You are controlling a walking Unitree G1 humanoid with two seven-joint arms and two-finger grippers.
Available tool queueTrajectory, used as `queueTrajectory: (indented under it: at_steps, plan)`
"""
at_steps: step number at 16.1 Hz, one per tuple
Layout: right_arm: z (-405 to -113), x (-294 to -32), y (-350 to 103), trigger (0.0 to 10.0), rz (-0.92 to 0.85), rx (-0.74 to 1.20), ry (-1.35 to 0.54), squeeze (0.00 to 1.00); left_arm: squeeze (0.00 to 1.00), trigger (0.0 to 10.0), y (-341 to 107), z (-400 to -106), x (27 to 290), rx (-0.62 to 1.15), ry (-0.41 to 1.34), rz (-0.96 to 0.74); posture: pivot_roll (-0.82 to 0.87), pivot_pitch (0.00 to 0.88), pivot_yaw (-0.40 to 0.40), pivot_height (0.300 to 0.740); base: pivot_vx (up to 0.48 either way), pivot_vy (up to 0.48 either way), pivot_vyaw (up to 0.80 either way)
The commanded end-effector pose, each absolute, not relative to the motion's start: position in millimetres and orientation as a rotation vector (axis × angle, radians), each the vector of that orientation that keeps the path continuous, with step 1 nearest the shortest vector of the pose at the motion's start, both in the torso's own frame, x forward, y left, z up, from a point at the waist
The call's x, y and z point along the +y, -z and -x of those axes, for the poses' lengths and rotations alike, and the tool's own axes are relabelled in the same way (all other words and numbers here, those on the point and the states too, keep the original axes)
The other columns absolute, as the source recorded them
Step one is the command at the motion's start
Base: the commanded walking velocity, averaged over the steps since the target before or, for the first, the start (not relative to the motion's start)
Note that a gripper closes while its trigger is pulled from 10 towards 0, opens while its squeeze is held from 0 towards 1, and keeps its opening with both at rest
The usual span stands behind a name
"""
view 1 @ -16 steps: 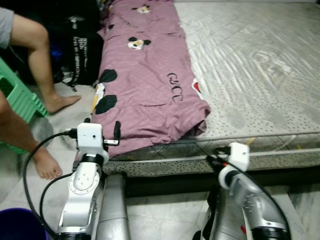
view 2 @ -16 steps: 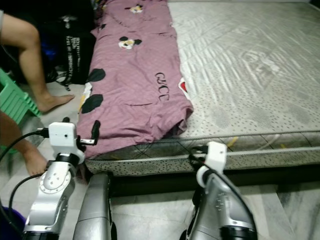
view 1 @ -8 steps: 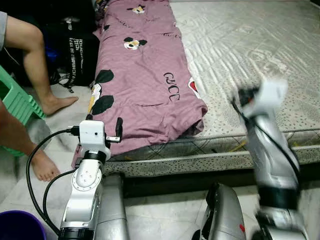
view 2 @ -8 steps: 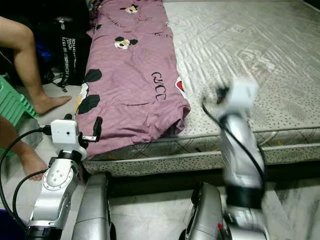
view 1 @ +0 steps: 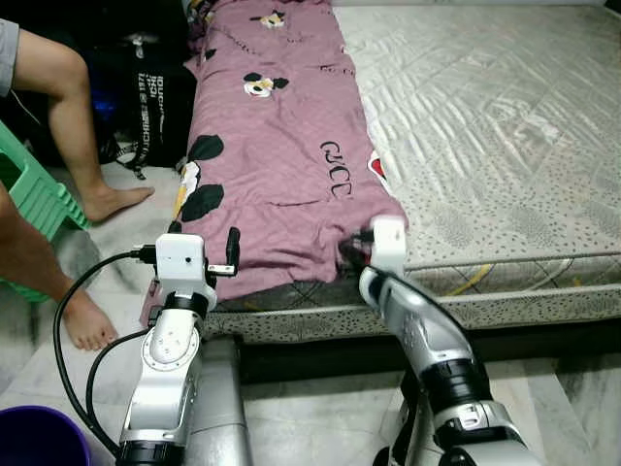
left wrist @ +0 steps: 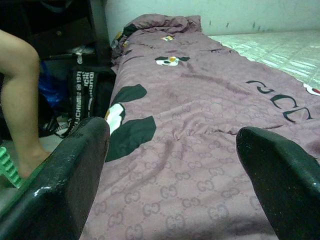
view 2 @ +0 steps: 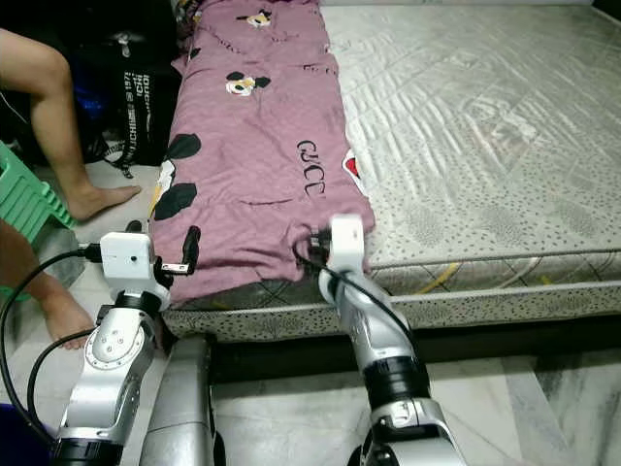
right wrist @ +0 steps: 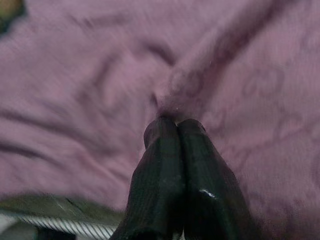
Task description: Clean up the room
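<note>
A big bed (view 1: pixel 505 146) with a bare grey mattress takes up most of the room in front of the robot. A purple blanket (view 1: pixel 281 146) with black letters and cartoon faces lies along the bed's left side, from the far end down to the near edge, where it hangs over a little. To the left of the bed is a pale tile floor (view 1: pixel 126 233). A person sits there with bare legs (view 1: pixel 73 126) and feet on the floor. Beside the person is a green stool (view 1: pixel 39 199), and behind the legs a black bag (view 1: pixel 155 102) with white letters stands against the bed. A bit of a dark blue bucket (view 1: pixel 39 449) shows at the near left corner. The right arm reaches forward to the near corner of the blanket at the bed's edge. The right end effector (right wrist: pixel 174 125) has its two black fingers pressed tight together, and a small fold of the purple cloth is bunched right at their tips. The left end effector (left wrist: pixel 175 145) is held up beside the bed, near the hanging edge of the blanket, with its fingers (left wrist: pixel 65 175) spread wide apart and nothing between them.
</note>
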State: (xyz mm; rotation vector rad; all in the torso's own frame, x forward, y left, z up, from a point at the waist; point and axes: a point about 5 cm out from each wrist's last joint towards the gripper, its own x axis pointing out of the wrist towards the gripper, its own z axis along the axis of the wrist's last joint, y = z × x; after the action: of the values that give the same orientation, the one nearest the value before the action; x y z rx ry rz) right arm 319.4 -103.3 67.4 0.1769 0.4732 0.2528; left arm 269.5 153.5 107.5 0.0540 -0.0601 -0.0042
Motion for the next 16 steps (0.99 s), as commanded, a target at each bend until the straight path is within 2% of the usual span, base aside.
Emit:
queueTrajectory:
  at_steps: [1, 3, 4, 7, 9, 11, 13, 14, 15, 16]
  plan:
    - [-315.7, -115.7, -58.3, 0.0, -0.148, 0.516, -0.203, 0.00, 0.00, 10.0, -107.6, -269.0, 154.7, -0.060, 0.001, -0.060, 0.14, 0.000, -0.012, 0.485, 0.000, 0.000, 0.00]
    - [-313.1, -135.3, -50.4, 0.0, -0.109, 0.548, -0.130, 0.00, 0.00, 10.0, -106.0, -268.7, 154.6, -0.053, 0.005, -0.060, 0.12, 0.000, -0.010, 0.485, 0.000, 0.000, 0.00]
    - [-310.5, -156.2, -46.6, 0.0, -0.082, 0.570, -0.047, 0.00, 0.00, 10.0, -104.8, -269.8, 153.4, -0.049, 0.009, -0.062, 0.12, 0.000, -0.008, 0.485, 0.000, 0.000, 0.00]
    - [-301.0, -194.1, -46.6, 0.0, -0.054, 0.575, 0.109, 0.00, 0.00, 10.0, -103.9, -270.9, 152.4, -0.043, 0.012, -0.065, 0.11, 0.000, -0.005, 0.485, 0.000, 0.000, 0.00]
    - [-300.2, -208.4, -59.4, 0.0, -0.041, 0.497, 0.184, 0.00, 0.00, 10.0, -103.8, -270.5, 153.0, -0.042, 0.011, -0.065, 0.10, 0.000, -0.002, 0.485, 0.000, 0.000, 0.00]
    - [-308.8, -218.9, -101.8, 0.0, 0.023, 0.240, 0.276, 0.00, 0.00, 10.0, -103.6, -270.9, 153.6, -0.042, 0.009, -0.068, 0.10, 0.000, -0.001, 0.485, 0.000, 0.000, 0.00]
    - [-315.7, -217.2, -125.3, 0.0, 0.038, 0.121, 0.280, 0.00, 0.00, 10.0, -103.9, -271.5, 153.6, -0.044, 0.009, -0.069, 0.10, 0.000, 0.000, 0.485, 0.000, 0.000, 0.00]
    - [-323.9, -206.6, -147.2, 4.7, 0.022, 0.023, 0.217, 1.00, 0.00, 10.0, -104.3, -272.1, 153.3, -0.046, 0.010, -0.069, 0.10, 0.000, 0.002, 0.485, 0.000, 0.000, 0.00]
    - [-329.3, -194.3, -154.1, 10.0, -0.024, 0.011, 0.142, 1.00, 0.00, 10.0, -104.5, -272.6, 153.1, -0.048, 0.012, -0.069, 0.10, 0.000, 0.001, 0.485, 0.000, 0.000, 0.00]
    - [-332.0, -175.2, -147.1, 10.0, -0.119, 0.078, 0.018, 1.00, 0.00, 10.0, -104.3, -273.3, 152.8, -0.048, 0.013, -0.068, 0.09, 0.000, -0.001, 0.485, 0.000, 0.000, 0.00]
